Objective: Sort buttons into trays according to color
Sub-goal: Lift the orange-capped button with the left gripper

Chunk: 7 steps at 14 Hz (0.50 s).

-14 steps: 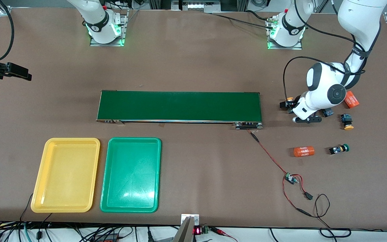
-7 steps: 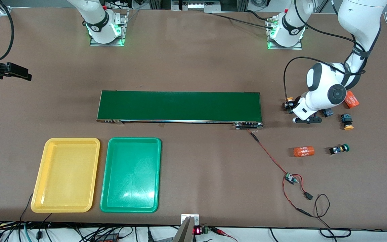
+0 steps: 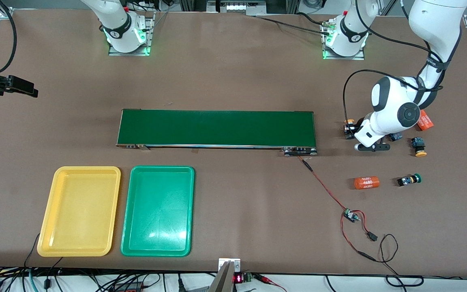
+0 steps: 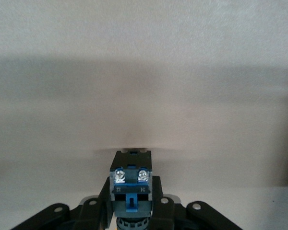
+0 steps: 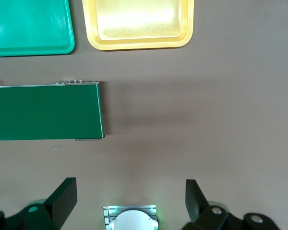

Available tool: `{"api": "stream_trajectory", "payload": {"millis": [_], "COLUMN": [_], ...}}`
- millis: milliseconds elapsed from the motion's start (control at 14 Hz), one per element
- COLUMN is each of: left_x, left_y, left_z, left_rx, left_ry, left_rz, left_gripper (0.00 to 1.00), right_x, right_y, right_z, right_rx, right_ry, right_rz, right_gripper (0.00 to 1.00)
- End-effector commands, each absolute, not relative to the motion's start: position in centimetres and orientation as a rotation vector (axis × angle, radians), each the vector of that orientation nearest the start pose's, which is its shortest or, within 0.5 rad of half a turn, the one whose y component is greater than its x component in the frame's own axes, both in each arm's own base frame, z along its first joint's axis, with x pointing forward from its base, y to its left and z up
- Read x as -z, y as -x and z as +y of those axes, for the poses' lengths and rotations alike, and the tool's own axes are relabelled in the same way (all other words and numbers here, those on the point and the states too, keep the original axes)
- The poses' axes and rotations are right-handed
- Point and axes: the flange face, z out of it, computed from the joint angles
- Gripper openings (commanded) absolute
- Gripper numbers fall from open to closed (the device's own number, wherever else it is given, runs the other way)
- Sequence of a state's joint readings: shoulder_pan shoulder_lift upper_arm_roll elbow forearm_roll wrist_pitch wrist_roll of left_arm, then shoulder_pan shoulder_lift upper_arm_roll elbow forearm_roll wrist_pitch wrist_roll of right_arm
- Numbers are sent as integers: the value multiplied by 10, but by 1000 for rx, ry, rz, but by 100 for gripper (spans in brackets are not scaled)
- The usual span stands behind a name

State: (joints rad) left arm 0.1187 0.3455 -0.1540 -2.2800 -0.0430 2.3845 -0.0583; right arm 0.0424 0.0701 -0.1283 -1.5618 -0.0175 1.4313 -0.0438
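My left gripper (image 3: 350, 129) is down at the table just off the conveyor belt's end and is shut on a yellow-capped button (image 3: 350, 121). In the left wrist view the button's black-and-blue body (image 4: 131, 179) sits between the black fingers (image 4: 102, 201). A second yellow-capped button (image 3: 418, 147) and a green-capped button (image 3: 409, 179) lie nearer the front camera. Another button's body (image 3: 395, 136) peeks out from under the left arm. The yellow tray (image 3: 79, 211) and the green tray (image 3: 158, 211) lie side by side, both bare. My right gripper (image 5: 129, 201) hangs open high over the table and waits.
The long dark-green conveyor belt (image 3: 217, 127) crosses the middle of the table. Two orange "4680" cylinders (image 3: 366, 182) (image 3: 425, 120) lie among the buttons. A red-and-black wire with a small board (image 3: 351, 215) trails from the belt toward the front edge.
The left gripper's fingers closed on the yellow-capped button, which was loose between them before. The left hand shifted slightly. The right arm stayed still.
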Motion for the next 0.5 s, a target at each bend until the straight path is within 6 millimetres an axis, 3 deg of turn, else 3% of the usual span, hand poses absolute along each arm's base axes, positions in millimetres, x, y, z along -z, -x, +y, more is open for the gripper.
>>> {"api": "stream_trajectory", "payload": {"millis": [0, 143, 429], "left_x": [-203, -220, -272], "left_y": [-523, -532, -548], "left_z": [-20, -18, -17], "left_rx": [-420, -447, -377], "left_ry": [3171, 3166, 3164], "left_rz": [-95, -99, -117], "left_gripper": [11, 10, 10], "right_x": [-580, -577, -577], "right_y": [-553, -554, -554], "right_z": [-50, -50, -50], "right_rx": [-323, -331, -331], "right_ry": [3118, 3118, 3118], "right_rz": [54, 54, 54], "right_gripper": [100, 100, 100]}}
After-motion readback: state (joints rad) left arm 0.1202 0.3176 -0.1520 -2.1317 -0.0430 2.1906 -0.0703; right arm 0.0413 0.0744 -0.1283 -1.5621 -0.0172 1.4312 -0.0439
